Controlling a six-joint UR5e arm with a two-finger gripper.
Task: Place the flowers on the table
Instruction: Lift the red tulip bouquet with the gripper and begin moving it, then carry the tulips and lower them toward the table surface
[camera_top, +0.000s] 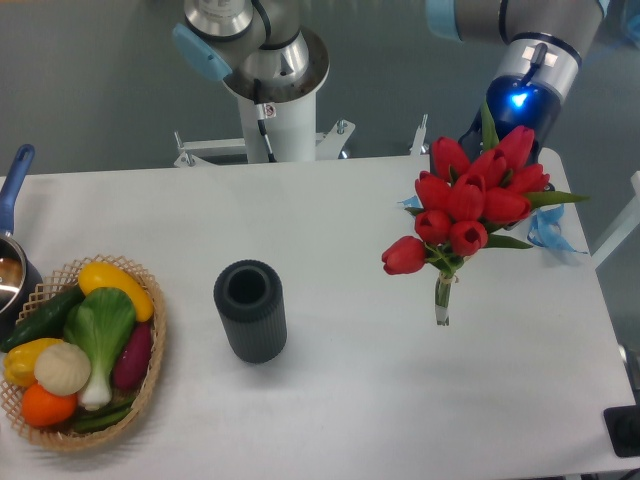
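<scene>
The flowers (472, 205), a bunch of red tulips with green leaves, stand upright over the right side of the white table (350, 400). Their pale green stems (441, 300) point down, with the ends well above the tabletop. My gripper (480, 217) comes down from the blue-lit wrist (520, 95) behind the blooms and holds the bunch. The fingers are mostly hidden by the tulips.
A dark ribbed cylindrical vase (250, 310) stands empty at the table's middle. A wicker basket of colourful vegetables (85, 355) sits at the front left, with a pot with a blue handle (12, 250) behind it. The robot base (270, 90) is at the back.
</scene>
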